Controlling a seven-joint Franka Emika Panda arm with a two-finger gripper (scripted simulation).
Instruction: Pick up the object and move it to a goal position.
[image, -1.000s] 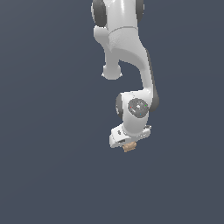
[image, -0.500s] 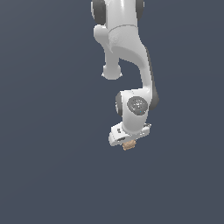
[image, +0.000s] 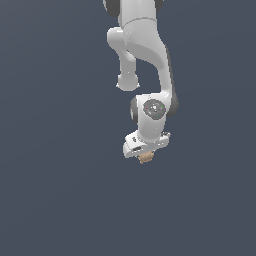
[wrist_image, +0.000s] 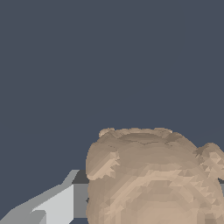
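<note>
A: Gripper (image: 146, 156) status first. You are looking at jaws clamping on the object (image: 145, 157), the tan lumpy block tucked just beneath the white hand in the exterior view. In the wrist view the object (wrist_image: 153, 175) is filling the lower right of the frame right up against one pale finger (wrist_image: 61, 203).

B: Anything changing over the last second?

A: Yes. You are seeing the arm (image: 145, 65) drawing back toward the top of the picture across all three exterior pictures, with the block sitting at the same spot under the hand. No slipping is showing.

B: So what are you reading from that?

A: Grasp is looking secure, and the carry is under way. No goal marker is showing in either view, so you cannot be judging how far remains.
</note>
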